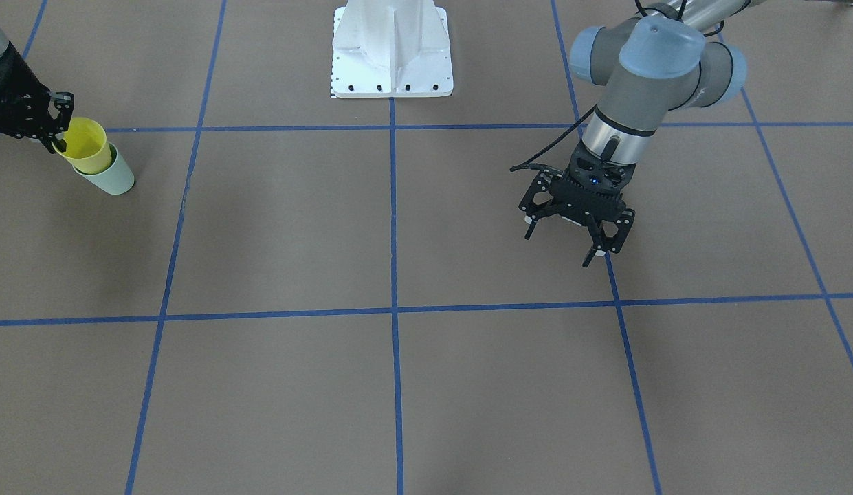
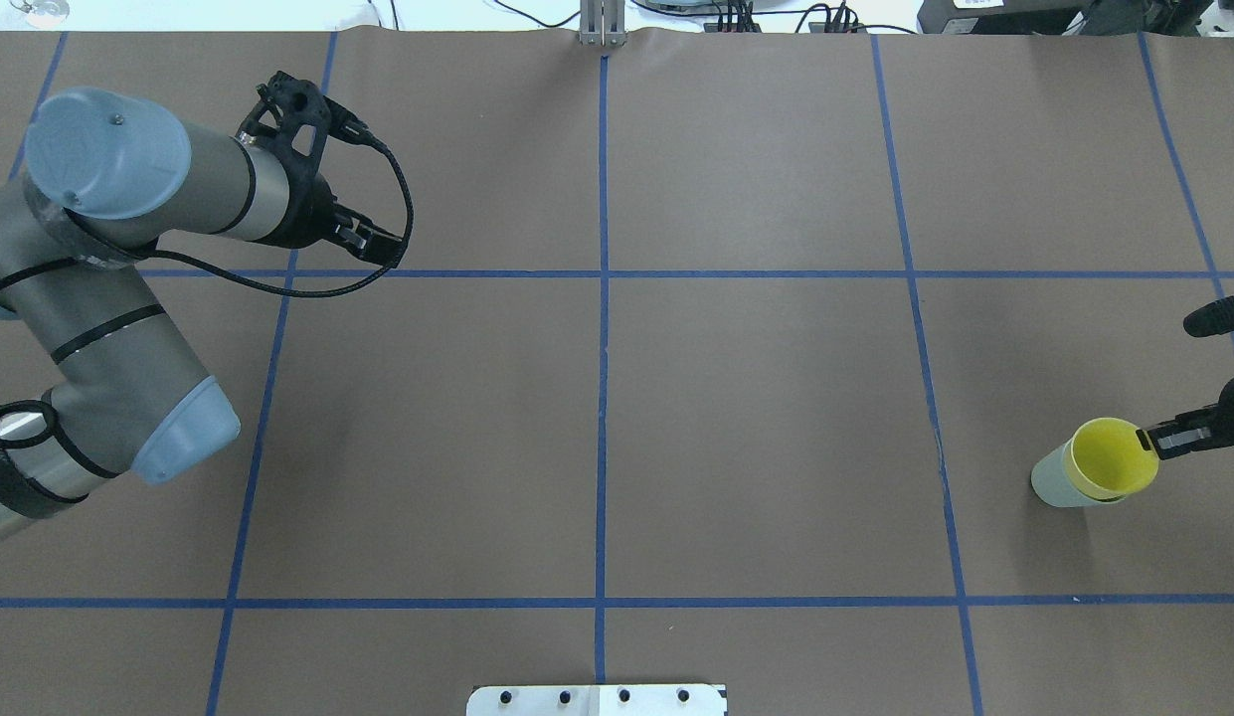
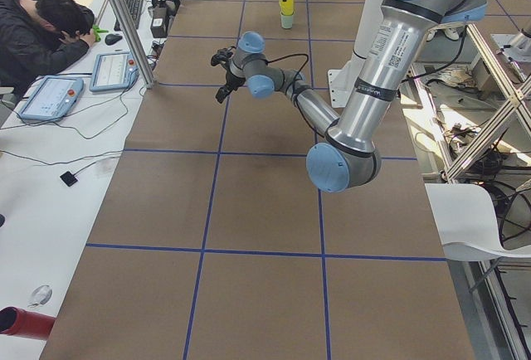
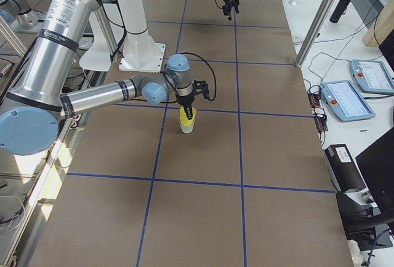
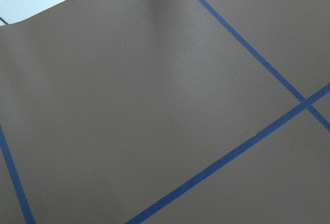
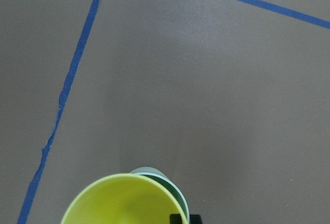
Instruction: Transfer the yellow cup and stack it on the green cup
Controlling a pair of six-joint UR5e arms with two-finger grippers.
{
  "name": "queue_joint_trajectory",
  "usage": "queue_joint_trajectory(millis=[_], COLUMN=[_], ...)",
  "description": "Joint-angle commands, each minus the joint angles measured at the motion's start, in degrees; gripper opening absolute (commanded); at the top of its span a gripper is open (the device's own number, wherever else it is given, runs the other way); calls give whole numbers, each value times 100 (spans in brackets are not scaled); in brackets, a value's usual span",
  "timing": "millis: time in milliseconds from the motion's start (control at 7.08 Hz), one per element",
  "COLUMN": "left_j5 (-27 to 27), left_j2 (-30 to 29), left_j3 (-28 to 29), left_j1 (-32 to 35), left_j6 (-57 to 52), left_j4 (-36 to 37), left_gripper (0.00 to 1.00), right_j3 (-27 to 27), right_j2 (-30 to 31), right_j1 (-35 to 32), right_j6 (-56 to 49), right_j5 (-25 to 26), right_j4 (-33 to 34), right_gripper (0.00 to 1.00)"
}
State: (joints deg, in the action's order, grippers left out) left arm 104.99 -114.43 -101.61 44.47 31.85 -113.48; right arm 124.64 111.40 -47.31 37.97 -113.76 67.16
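Front view, unlike overhead, shows left gripper (image 1: 562,244) fingers apart. Right gripper (image 2: 1151,440) clamps one yellow cup (image 2: 1109,457) by its rim, nested in one green cup (image 2: 1049,484).

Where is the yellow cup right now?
In the overhead view, the yellow cup is nested in the green cup near the table's right edge, its rim held by the right gripper.

Bright, even overhead light; soft faint shadows; sharp focus throughout.

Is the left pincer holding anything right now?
No, the left pincer is open and empty above the table, away from the yellow cup.
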Motion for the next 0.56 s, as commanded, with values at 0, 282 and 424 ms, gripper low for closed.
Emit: queue_joint_trajectory(millis=[0,282,424], left_j5=[-13,553,1071], left_j2=[9,183,263], left_j3=[18,184,472], left_j1=[18,717,1383], left_j6=[23,-483,-1470], left_j4=[1,106,341], left_gripper=[100,100,100], right_j3=[-37,-177,-238], right_j2=[-92,-294,-469], right_j1=[21,-6,-102], right_j6=[9,0,0], right_j5=[-145,-234,-208], right_j4=[-1,-36,-62], right_gripper=[100,100,100])
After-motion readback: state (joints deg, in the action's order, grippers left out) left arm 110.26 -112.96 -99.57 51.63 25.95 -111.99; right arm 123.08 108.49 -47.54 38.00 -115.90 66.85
